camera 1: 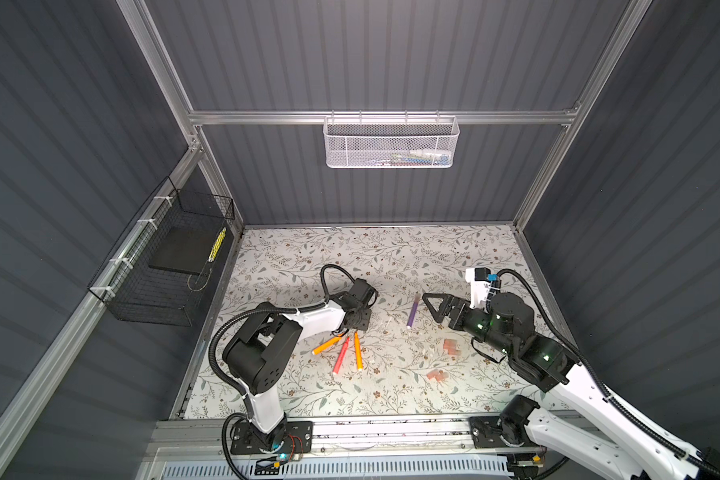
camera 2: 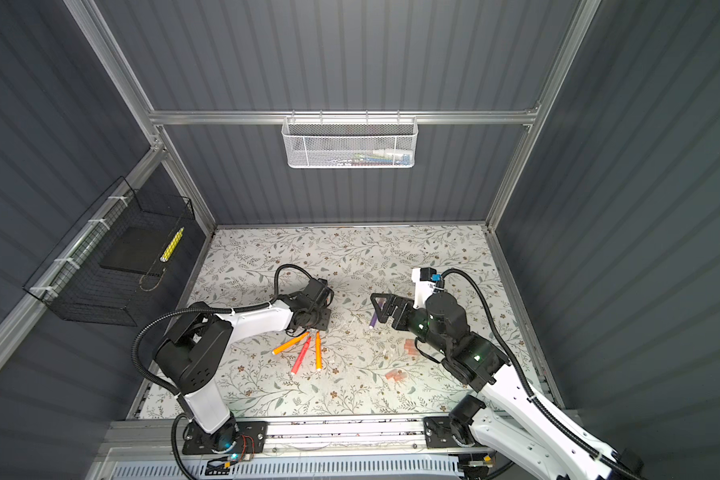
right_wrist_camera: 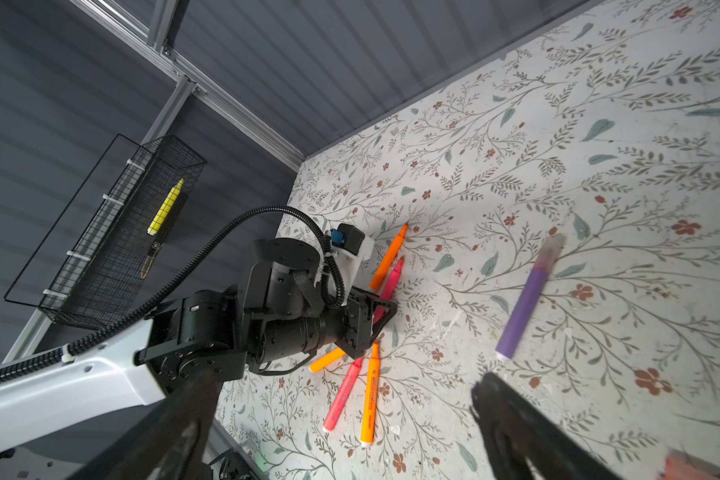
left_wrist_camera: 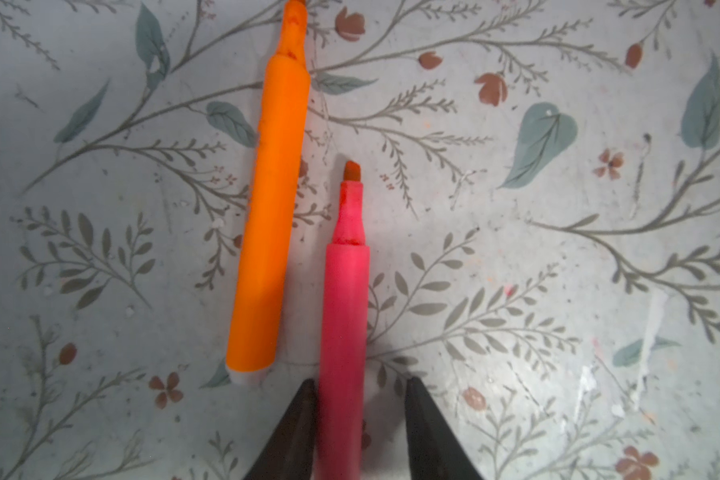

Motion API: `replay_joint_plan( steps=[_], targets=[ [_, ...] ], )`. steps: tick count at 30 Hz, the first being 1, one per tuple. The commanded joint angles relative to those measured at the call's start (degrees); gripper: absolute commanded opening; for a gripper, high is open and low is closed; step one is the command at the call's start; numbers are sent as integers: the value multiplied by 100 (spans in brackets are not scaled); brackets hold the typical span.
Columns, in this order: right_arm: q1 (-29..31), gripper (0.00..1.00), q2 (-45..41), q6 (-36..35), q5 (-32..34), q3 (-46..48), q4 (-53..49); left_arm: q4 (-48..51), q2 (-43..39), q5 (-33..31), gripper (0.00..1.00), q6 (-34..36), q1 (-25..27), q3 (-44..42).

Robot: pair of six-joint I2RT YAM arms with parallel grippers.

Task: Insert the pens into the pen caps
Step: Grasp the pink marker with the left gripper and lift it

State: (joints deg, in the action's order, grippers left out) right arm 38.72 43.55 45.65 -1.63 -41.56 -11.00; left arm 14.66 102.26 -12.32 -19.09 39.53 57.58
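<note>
In the left wrist view my left gripper [left_wrist_camera: 360,381] straddles an uncapped red-pink pen [left_wrist_camera: 346,311] lying on the mat. One finger touches it and a gap shows at the other. An orange pen [left_wrist_camera: 271,216] lies alongside. In both top views the left gripper [camera 1: 352,328] [camera 2: 308,326] points down, with three more pens [camera 1: 341,355] [camera 2: 301,355] fanned out in front. A purple pen [camera 1: 412,313] [right_wrist_camera: 524,299] lies by my right gripper [camera 1: 431,307] [right_wrist_camera: 346,380], which is open and empty. Pinkish pen caps [camera 1: 451,347] [camera 1: 437,375] lie in two clusters under the right arm.
A white mesh basket [camera 1: 391,143] hangs on the back wall. A black wire basket [camera 1: 163,266] with a yellow marker [camera 1: 217,245] hangs on the left wall. Both arm bases stand on the front rail [camera 1: 391,432]. Small white scraps dot the floral mat [camera 1: 391,257].
</note>
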Motion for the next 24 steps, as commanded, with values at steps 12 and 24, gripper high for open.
replay_joint_plan(
  steps=[12,24],
  targets=[
    [-29,98,-56,288,-11,200,238,93,-7,478,11,130,-46,43],
    [-116,98,326,700,130,720,986,-854,-699,1768,2,398,-42,-488]
  ],
)
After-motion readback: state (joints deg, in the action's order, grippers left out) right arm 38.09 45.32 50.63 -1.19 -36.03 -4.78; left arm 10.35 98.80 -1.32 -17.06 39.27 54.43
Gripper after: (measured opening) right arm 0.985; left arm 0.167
